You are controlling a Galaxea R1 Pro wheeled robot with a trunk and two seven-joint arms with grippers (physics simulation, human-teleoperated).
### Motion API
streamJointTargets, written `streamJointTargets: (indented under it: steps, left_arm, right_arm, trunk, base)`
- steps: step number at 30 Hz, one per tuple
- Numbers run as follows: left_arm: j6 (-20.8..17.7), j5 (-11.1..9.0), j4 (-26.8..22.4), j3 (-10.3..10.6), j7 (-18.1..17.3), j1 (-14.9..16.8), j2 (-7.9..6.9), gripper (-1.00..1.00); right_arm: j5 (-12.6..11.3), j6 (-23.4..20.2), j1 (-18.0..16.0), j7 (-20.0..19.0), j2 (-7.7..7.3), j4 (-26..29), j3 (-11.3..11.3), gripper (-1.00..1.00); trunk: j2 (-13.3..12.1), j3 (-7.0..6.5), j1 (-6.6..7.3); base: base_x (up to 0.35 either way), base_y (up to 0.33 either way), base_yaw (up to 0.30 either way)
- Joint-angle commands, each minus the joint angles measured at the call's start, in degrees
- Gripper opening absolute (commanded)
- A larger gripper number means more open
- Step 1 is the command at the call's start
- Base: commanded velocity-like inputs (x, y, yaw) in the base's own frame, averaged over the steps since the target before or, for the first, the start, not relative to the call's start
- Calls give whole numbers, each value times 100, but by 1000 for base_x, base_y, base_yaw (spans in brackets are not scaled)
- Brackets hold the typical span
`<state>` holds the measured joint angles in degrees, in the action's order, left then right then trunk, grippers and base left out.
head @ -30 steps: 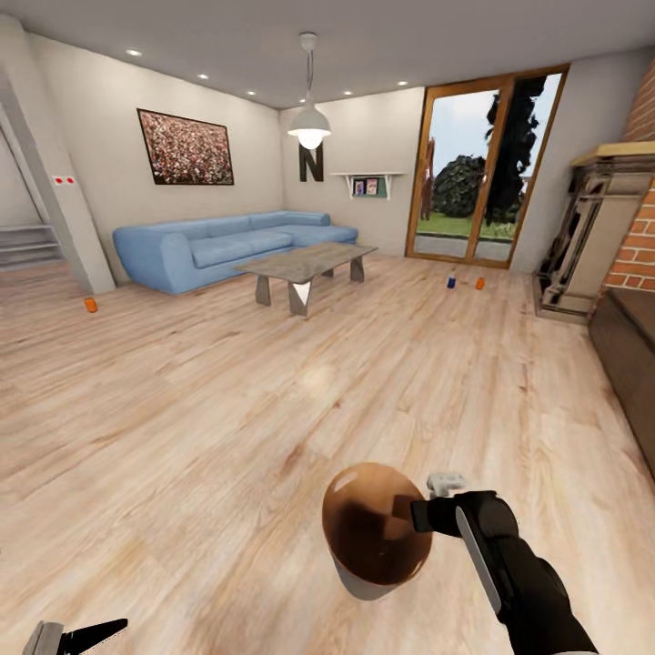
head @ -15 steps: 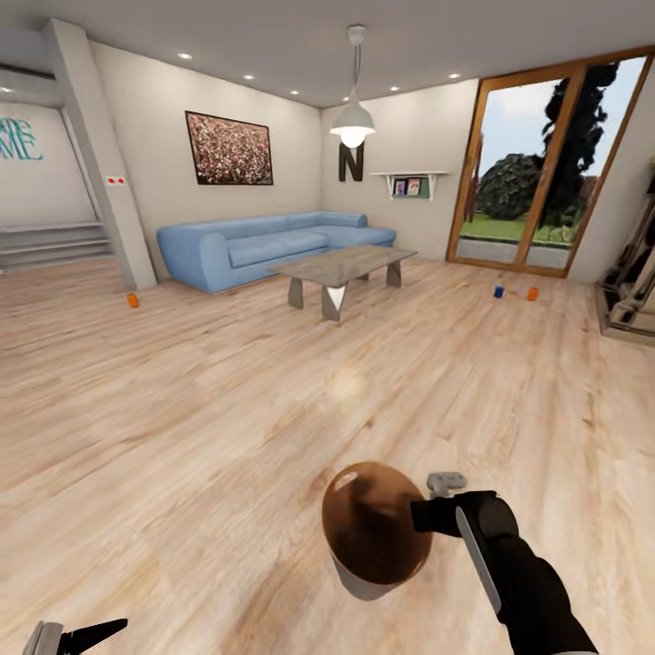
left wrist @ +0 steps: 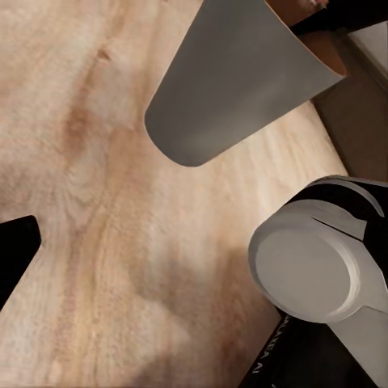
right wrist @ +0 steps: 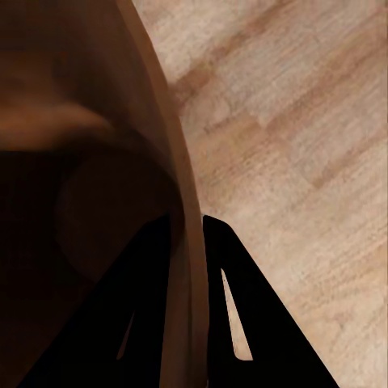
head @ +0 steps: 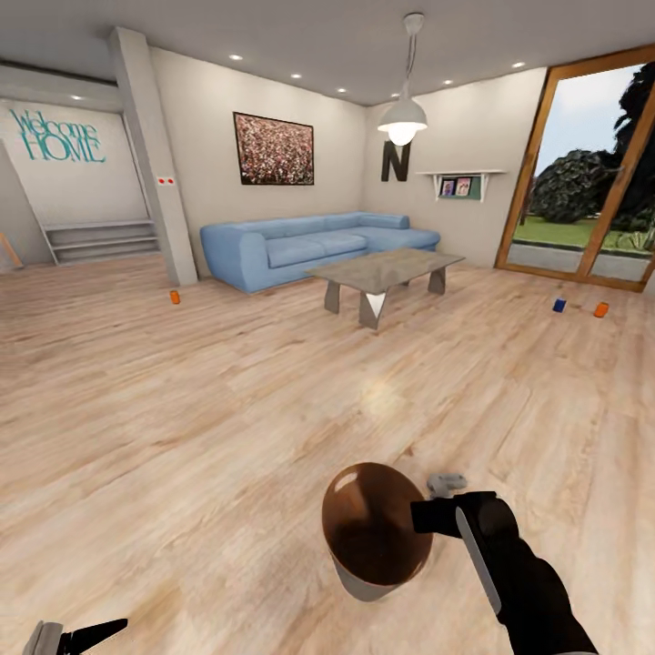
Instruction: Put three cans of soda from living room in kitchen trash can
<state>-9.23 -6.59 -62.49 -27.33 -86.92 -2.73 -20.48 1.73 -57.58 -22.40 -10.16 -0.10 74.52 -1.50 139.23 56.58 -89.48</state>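
Brown inside, our trash can [head: 375, 535] stays pinched on its rim by our right gripper [head: 424, 517]. Our view has swung left, toward the lone orange can [head: 175, 297]. Left gripper [head: 77, 636]: empty.

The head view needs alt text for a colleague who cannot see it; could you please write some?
The right gripper holds a brown-lined trash can by its rim over a wood floor. Beyond stand a blue sofa and grey low table; an orange can sits left, a blue can and orange can right.

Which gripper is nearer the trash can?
Right. The right gripper is clamped on the trash can rim; the left gripper hangs apart, low at the robot's left.
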Motion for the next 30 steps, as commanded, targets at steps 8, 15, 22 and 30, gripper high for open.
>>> streamJointTargets:
  steps: [8, 15, 22, 30]
  left_arm:
    - [0, 0, 0, 0, -7, 0, 0, 100]
    - [4, -1, 0, 0, -9, 0, 0, 100]
    - [9, -5, 0, 0, -9, 0, 0, 100]
    - [9, -4, 0, 0, -9, 0, 0, 100]
  right_arm:
    - [-129, -8, -2, -21, 1, 1, 0, -100]
    - [-129, -8, -2, -21, 1, 1, 0, -100]
    - [-129, -8, -2, -21, 1, 1, 0, -100]
    - [-129, -8, -2, -21, 1, 1, 0, -100]
  trunk:
    - [0, -1, 0]
    - [0, -1, 0]
    - [0, -1, 0]
    - [0, -1, 0]
  base:
    - [348, 127, 254]
    - [348, 146, 254]
    - [348, 152, 254]
    - [348, 153, 254]
